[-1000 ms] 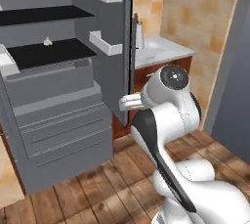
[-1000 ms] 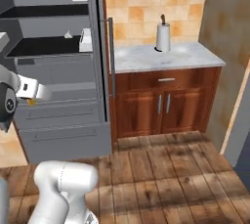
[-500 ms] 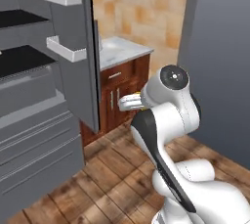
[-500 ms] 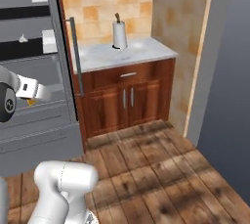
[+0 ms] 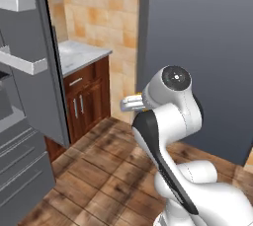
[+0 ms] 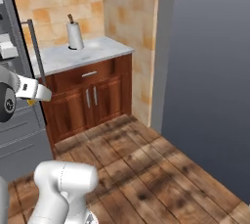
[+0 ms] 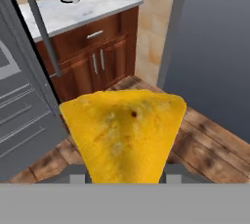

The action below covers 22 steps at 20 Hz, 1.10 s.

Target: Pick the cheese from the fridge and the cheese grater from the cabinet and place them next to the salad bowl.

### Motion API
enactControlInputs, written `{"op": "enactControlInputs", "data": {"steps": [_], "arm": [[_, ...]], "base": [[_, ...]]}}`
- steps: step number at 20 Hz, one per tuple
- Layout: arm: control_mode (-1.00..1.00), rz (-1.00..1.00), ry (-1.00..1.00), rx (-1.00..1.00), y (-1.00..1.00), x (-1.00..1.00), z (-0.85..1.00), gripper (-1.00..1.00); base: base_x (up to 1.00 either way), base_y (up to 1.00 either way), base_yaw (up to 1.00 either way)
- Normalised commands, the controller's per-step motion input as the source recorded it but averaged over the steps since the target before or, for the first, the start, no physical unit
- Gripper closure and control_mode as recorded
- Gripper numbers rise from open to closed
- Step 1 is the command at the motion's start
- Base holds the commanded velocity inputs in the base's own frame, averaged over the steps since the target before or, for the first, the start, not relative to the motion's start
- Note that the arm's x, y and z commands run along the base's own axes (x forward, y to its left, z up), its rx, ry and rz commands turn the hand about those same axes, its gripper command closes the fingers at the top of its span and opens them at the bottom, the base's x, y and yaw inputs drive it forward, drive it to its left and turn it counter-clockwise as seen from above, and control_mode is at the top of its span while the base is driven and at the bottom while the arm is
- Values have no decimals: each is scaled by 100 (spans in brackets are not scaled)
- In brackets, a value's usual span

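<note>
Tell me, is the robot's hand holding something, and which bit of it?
Yes. The gripper holds the cheese, a yellow-orange wedge, by its narrow lower end, with the wide end sticking out in front.

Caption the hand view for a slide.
Gripper holding the cheese, with the open fridge and lower wood cabinet beyond.

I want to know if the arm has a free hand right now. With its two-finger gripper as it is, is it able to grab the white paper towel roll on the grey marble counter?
Probably not: the gripper is shut on the yellow-orange cheese wedge, and the white paper towel roll stands well beyond it, on the grey marble counter.
</note>
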Motion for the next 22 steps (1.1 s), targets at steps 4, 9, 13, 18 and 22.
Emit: {"op": "enactControlInputs", "data": {"steps": [4,9,13,18,22], "arm": [[100,0,0,0,0,0,0,100],[100,0,0,0,0,0,0,100],[100,0,0,0,0,0,0,100],[100,0,0,0,0,0,0,100],[100,0,0,0,0,0,0,100]], "base": [[-18,-1,-44],[-18,0,-45],[-15,0,-46],[-10,0,-47],[-2,0,-46]]}}
